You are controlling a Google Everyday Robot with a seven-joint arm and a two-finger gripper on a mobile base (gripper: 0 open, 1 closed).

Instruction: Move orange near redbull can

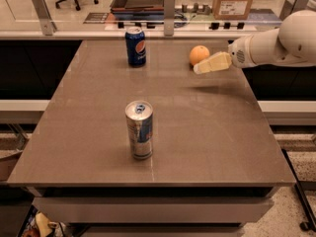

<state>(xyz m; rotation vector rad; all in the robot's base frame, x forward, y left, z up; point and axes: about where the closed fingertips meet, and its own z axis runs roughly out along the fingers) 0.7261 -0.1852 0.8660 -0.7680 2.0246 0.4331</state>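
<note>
The orange (198, 54) sits on the brown table (207, 132) at the far right. The redbull can (139, 129), slim and silver with blue panels, stands upright near the table's front middle. My gripper (200, 67) reaches in from the right on a white arm (279, 41); its cream-coloured tip is just to the right of the orange and slightly in front of it, at or very close to its side.
A dark blue Pepsi can (135, 46) stands at the back of the table, left of the orange. A metal rail with posts (169, 6) runs along the far edge. A cardboard box (234, 0) lies beyond it.
</note>
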